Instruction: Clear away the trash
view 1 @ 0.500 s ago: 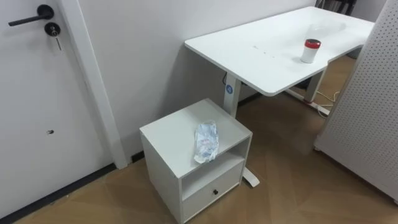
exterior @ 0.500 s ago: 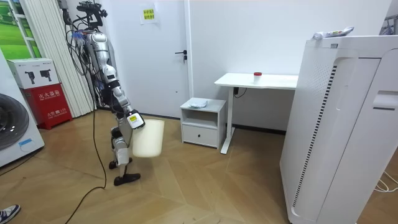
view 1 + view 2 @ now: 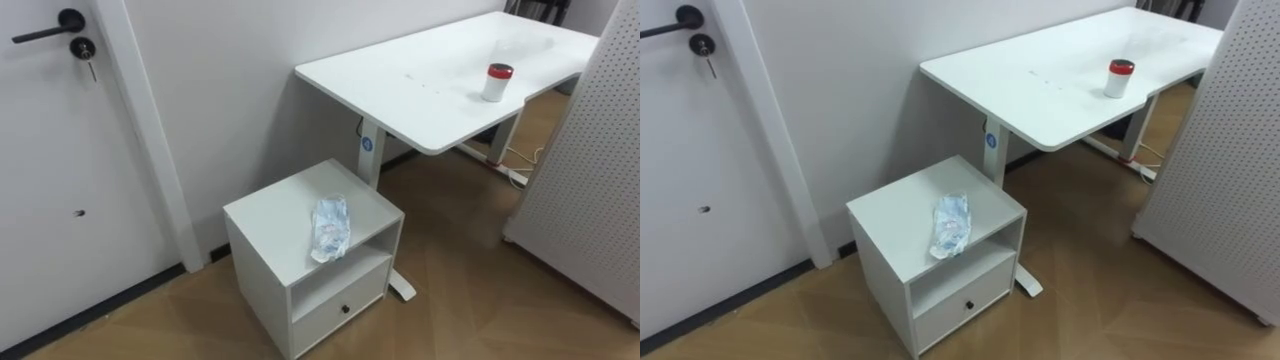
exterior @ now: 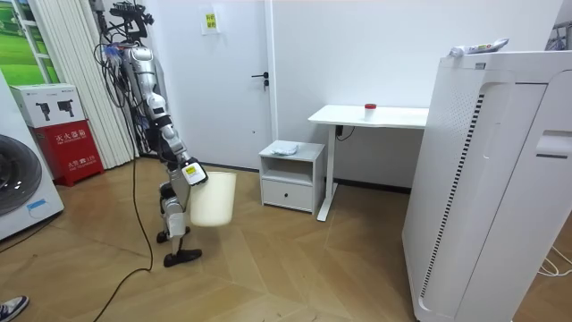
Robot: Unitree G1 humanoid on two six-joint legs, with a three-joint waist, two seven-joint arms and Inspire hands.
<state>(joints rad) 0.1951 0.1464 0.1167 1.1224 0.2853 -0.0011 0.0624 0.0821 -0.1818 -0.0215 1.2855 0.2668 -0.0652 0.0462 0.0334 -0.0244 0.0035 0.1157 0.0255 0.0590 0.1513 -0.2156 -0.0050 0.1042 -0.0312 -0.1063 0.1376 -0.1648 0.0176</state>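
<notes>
Garbage (image 3: 332, 226): crumpled clear-bluish plastic wrapper lying on top of the low white cabinet (image 3: 275, 215), towards the top's 4 o'clock edge, with its lower end drooping over the front lip above the open shelf (image 3: 340, 275). No hand is touching it.

Biggest first. In the room view a tall white appliance (image 4: 487, 179) stands at 3 o'clock. In the eye view its perforated side panel (image 3: 590, 170) is at 3 o'clock of the cabinet, well apart. The white door (image 3: 50, 150) is at 9 o'clock of the cabinet, dark handle (image 3: 45, 28) up top w/ a key (image 3: 88, 60) just below it. The white desk (image 3: 420, 80) is at 1 o'clock of the cabinet, its leg just beside the cabinet's far corner. The cabinet has a drawer (image 3: 335, 312) under the shelf.

In the room view the robot stands on the wood floor at 9 o'clock of the cabinet, well apart, facing it. A cream waste bin (image 4: 214, 199) hangs at its right hand (image 4: 190, 172), approx. knee level. The fingers are nearly closed on it; can't tell just how they grip.

Smallest: a white container w/ red lid (image 3: 496, 82), upright on the desk near its 3 o'clock edge.
</notes>
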